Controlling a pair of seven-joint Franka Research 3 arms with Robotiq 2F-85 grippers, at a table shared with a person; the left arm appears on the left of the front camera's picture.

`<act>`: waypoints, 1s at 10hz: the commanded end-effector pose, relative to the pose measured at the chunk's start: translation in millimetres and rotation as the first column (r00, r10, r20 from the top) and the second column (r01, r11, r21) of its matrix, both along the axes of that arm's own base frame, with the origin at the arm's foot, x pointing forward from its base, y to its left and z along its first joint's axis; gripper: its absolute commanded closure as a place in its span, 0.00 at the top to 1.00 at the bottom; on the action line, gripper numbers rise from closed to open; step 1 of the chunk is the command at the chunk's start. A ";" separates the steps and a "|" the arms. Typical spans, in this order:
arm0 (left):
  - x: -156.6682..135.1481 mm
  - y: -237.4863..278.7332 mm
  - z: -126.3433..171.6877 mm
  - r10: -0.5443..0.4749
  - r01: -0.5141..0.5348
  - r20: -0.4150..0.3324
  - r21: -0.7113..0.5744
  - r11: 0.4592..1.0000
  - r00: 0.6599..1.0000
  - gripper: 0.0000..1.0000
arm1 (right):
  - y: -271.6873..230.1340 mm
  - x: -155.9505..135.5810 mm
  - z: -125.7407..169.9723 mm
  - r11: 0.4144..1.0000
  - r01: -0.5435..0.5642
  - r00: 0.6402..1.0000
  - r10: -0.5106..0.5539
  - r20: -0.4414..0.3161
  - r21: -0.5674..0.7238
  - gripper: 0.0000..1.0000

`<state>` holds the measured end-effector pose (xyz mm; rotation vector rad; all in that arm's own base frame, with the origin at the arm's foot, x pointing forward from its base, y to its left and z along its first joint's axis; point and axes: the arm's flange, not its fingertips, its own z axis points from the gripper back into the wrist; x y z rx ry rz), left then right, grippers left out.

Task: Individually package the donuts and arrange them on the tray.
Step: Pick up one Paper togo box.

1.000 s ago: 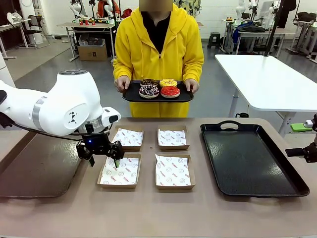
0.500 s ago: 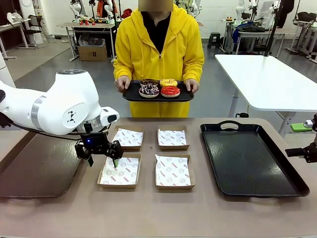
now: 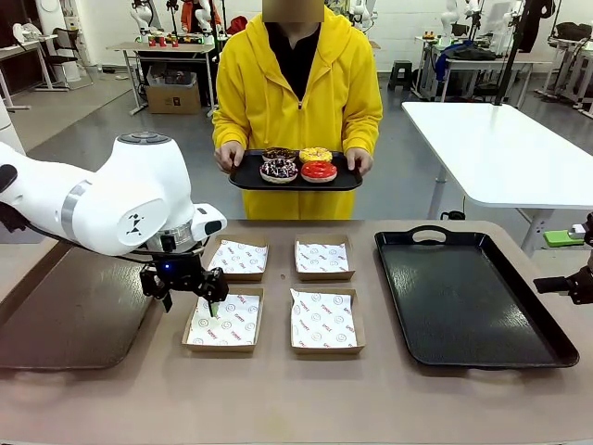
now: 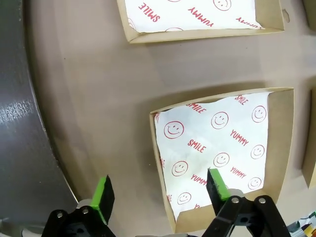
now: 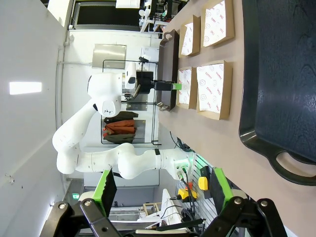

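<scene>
Presently, locate the donuts (image 3: 288,171) at 12 o'clock, beyond the far edge of the table (image 3: 278,399), lying two by two on a small black tray (image 3: 295,184) held level at either end by a person's hands (image 3: 359,161). Within that group, find the chocolate donut with coloured sprinkles (image 3: 269,172) at 7 o'clock, the glossy red donut (image 3: 326,173) at 5 o'clock, the plain dark chocolate donut (image 3: 278,154) at 11 o'clock and the yellow donut (image 3: 315,154) at 1 o'clock, all close together. Note four paper-lined cardboard boxes (image 3: 323,319) set in a square at table centre, each showing its printed liner. Note the large black tray (image 3: 473,297) at 3 o'clock of the boxes, lying flat, with its handle toward 12 o'clock. Observe the left gripper (image 3: 191,304) pointing down over the 9 o'clock wall of the near-left box (image 4: 222,153), with jaws spread wide and nothing gripped. In the left wrist view, see one green pad (image 4: 217,183) above the printed paper inside that box and the other above bare table just outside the wall, near a dark panel (image 4: 15,123). Observe the right gripper (image 5: 163,186) beyond the 3 o'clock side of the large black tray, likewise spread to full width and holding nothing.
</scene>
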<state>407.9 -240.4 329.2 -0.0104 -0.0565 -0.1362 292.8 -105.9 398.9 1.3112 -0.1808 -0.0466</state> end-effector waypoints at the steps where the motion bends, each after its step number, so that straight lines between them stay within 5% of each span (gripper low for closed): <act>1: 2.5 -15.0 0.5 0.035 -0.035 0.019 0.033 0.999 0.999 0.45 | 0.2 -0.5 0.8 1.000 0.000 1.000 0.000 -0.001 0.005 1.00; 2: 2.9 -12.9 1.6 0.048 -0.048 0.019 0.031 0.998 0.999 0.00 | 0.2 -0.5 0.8 1.000 0.000 1.000 0.000 -0.001 0.005 1.00; 3: 4.6 -10.8 1.0 0.056 -0.056 0.009 0.028 0.998 0.998 0.43 | 0.2 -0.5 0.8 1.000 0.000 1.000 0.000 -0.001 0.005 1.00; 4: 6.7 -10.6 -0.5 0.065 -0.065 0.001 0.028 0.998 0.998 0.00 | 0.2 -0.5 0.8 1.000 0.000 1.000 0.000 -0.001 0.005 1.00; 10: 8.5 -12.1 -5.0 0.068 -0.067 -0.027 0.024 0.997 0.997 0.00 | 0.2 -0.5 0.8 1.000 0.000 1.000 0.000 -0.001 0.005 1.00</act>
